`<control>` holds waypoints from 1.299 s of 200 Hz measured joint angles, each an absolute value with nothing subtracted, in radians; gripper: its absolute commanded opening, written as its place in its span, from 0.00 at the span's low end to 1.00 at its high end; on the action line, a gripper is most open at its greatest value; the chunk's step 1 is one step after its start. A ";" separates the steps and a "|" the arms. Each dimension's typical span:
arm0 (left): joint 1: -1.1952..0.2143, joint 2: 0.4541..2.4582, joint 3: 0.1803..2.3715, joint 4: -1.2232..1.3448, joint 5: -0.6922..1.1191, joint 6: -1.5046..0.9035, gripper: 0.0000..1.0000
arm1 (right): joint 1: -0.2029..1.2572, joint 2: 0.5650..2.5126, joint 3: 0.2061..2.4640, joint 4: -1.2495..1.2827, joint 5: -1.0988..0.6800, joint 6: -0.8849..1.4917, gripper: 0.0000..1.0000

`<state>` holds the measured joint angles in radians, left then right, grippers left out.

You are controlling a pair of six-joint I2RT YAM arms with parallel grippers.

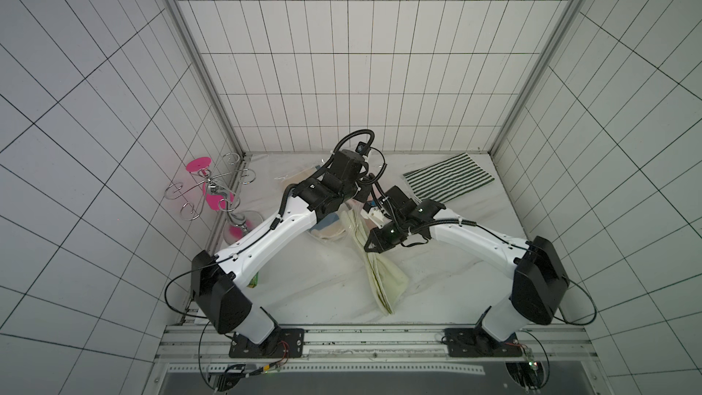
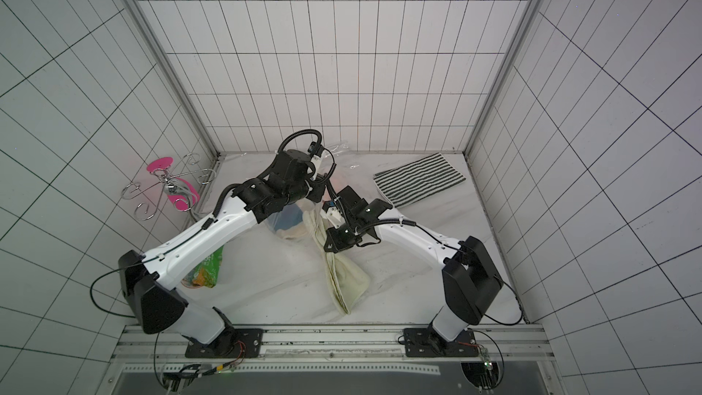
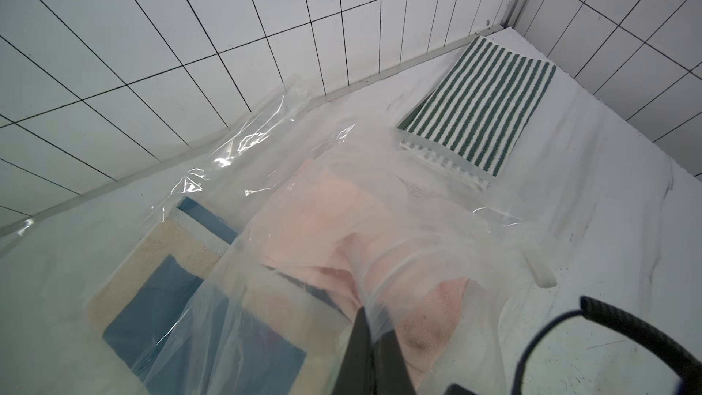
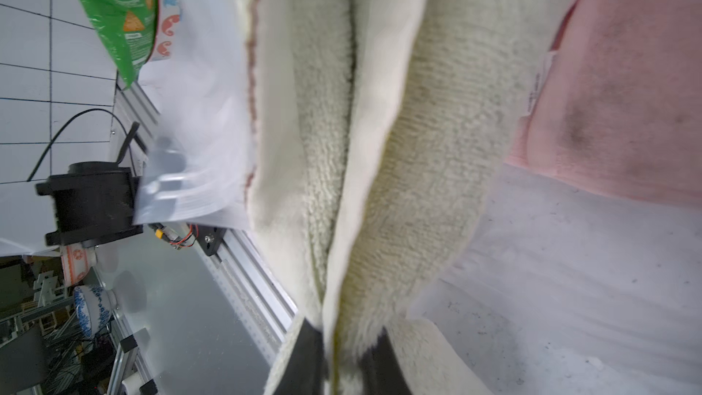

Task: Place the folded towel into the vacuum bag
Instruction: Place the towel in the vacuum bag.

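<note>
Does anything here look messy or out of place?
Yes. The cream towel pinched by the right gripper trails across the table as a long, rumpled strip, not a neat fold. The pink towel has a dark grey smudge.

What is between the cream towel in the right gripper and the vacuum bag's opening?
The pink towel lies at the mouth of the vacuum bag, next to the cream towel that the right gripper holds. The left gripper pinches the film up there. Nothing else visible intervenes.
</note>
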<state>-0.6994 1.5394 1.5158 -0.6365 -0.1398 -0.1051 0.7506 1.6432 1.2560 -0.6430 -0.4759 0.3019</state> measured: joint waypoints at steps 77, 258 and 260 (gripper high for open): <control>-0.753 1.480 1.378 -0.555 -0.052 -0.112 0.00 | 0.693 1.832 1.526 -0.717 -0.377 0.215 0.00; -0.747 1.458 1.278 -0.531 -0.009 -0.141 0.00 | 0.670 1.871 1.431 -0.522 -0.402 0.250 0.81; -0.747 1.458 1.278 -0.531 -0.007 -0.142 0.00 | 0.669 1.866 1.426 -0.522 -0.403 0.252 0.81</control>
